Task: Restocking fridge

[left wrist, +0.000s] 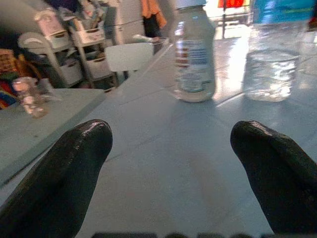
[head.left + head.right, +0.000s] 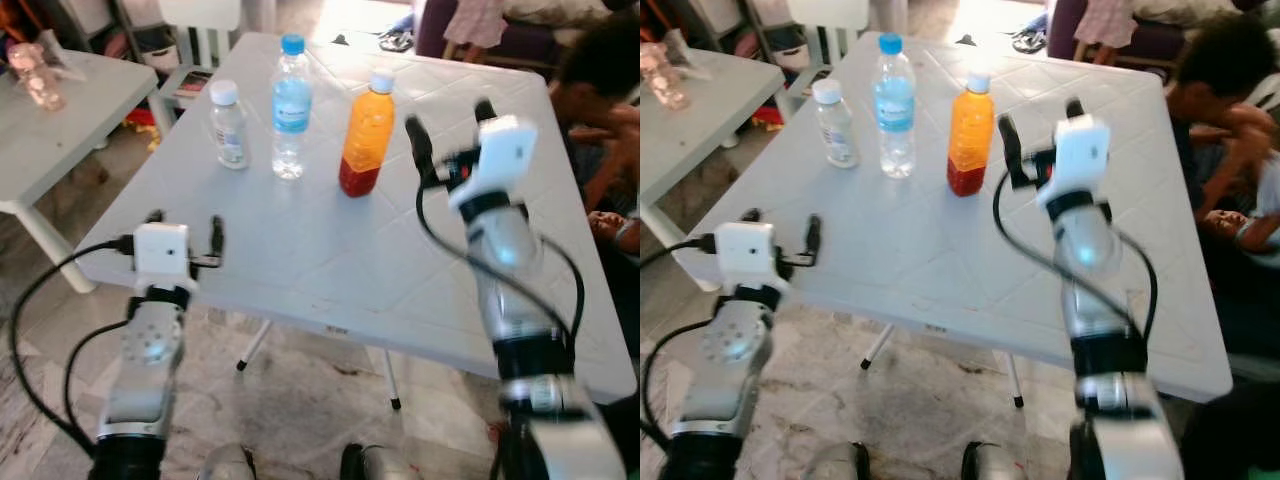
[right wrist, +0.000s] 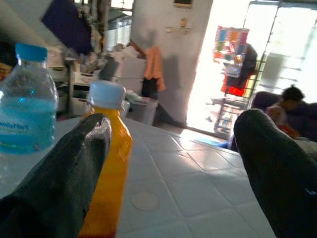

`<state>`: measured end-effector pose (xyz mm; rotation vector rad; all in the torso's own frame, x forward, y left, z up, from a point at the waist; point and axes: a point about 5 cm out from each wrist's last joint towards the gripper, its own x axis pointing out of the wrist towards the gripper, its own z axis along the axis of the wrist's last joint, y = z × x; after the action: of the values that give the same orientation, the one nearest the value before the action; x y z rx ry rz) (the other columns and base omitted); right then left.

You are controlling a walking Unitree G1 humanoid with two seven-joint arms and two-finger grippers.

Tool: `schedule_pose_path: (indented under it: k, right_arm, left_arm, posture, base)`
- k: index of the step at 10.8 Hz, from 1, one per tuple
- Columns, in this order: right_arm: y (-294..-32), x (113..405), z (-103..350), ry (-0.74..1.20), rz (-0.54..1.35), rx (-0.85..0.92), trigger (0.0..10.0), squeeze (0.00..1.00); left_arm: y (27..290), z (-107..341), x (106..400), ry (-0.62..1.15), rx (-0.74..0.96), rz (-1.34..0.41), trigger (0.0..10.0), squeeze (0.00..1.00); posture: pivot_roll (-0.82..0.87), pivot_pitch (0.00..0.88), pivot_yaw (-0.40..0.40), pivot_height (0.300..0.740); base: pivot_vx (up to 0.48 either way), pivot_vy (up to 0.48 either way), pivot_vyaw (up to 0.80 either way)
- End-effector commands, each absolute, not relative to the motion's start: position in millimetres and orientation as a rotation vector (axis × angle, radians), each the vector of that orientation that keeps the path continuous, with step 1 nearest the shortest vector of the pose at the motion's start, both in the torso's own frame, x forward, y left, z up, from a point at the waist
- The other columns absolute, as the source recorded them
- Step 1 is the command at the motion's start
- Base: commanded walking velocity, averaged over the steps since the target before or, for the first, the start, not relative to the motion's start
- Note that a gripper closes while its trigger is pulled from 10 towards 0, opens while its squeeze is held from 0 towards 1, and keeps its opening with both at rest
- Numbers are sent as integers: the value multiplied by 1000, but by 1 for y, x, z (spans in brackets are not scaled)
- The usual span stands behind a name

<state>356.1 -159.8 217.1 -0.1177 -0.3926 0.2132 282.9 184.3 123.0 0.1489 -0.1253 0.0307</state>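
So the biggest thing here is the pale grey counter [image 2: 330, 250], a square folding one with a diamond pattern pressed into the top, sitting on a marbled tile floor [image 2: 300, 400]. A second, smaller counter [image 2: 60, 130] stands off to the robot's left with a clear little container [image 2: 38, 78] on it. On the robot's right a person [image 2: 600, 110] is seated close to the main counter's edge, pretty blurry.

Both arms are up over the near side. The right tool [image 2: 447, 125] is raised above the counter, just to the right of the juice bottle, fingers spread wide and gripping nothing; in its wrist view the bottle sits partly behind one finger [image 3: 64, 183]. The left tool [image 2: 185, 232] hovers low at the near left edge of the counter, also released and empty, pointing toward the smallest bottle.

Three bottles stand upright in a row on the far half, near each other but not touching. In the middle is the tall water bottle [image 2: 291, 105] with a blue cap and blue label. To its right is the orange juice bottle [image 2: 367, 133] with a white cap, going reddish at the bottom. To its left is the small clear bottle [image 2: 228, 124] with a white cap.
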Motion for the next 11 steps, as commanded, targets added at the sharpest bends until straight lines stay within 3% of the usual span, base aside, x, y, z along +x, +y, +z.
schedule_pose_path:
  k: [1,4,11]
  right_arm:
    - [-157,361,226,-416,262,-111,10000,0]
    - [-143,377,240,-423,354,-142,10000,0]
    - [-143,403,250,-341,380,-133,10000,0]
  left_arm:
    - [189,128,282,-136,166,54,10000,0]
    - [192,129,282,-130,183,56,10000,0]
    - [198,131,273,-113,205,43,10000,0]
  posture:
    - [190,104,-8,740]
    - [208,104,-7,740]
    - [253,143,7,740]
  base:
    - [0,0,0]
    - [0,0,0]
    - [0,0,0]
